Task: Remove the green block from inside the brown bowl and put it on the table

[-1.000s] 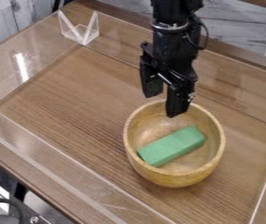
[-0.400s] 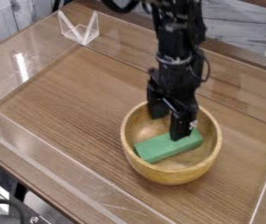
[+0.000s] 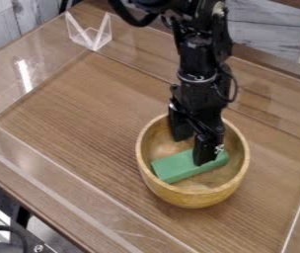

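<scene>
Gripper (image 3: 196, 144) points down inside bowl (image 3: 158, 179), jaws spread, holding nothing, fingers on both sides of block (image 3: 186, 168). Block lies in bowl, tilted. Bowl stands on table (image 3: 87, 109).

No legible text, label, brand, number or sign is presented on any surface in the camera view.

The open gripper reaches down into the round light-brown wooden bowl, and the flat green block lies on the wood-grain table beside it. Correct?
Not quite. In the camera view the flat green block lies inside the round light-brown wooden bowl, not on the wood-grain table. The open gripper does reach down into the bowl.
</scene>
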Robot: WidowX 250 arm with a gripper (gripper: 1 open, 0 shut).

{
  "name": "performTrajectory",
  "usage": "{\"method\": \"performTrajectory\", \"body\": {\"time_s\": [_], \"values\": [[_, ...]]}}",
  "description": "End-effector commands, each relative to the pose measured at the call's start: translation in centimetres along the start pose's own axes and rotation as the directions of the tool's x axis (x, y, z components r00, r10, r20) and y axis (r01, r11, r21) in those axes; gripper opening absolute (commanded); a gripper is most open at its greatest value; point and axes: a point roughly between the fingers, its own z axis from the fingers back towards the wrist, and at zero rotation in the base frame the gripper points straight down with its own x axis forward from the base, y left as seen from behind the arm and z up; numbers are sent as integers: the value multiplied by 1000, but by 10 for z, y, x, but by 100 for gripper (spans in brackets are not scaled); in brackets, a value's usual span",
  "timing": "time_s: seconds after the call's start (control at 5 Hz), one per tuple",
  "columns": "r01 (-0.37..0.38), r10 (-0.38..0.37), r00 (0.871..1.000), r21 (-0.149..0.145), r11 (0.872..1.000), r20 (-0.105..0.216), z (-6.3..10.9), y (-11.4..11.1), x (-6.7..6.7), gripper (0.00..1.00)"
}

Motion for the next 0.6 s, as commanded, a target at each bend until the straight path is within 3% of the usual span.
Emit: {"method": "performTrajectory", "body": {"time_s": [0.0,0.4], "values": [[13,-13,1000,13,1000,19,-6,0,5,100],[19,-19,1000,7,1000,16,-18,-1,6,100]]}}
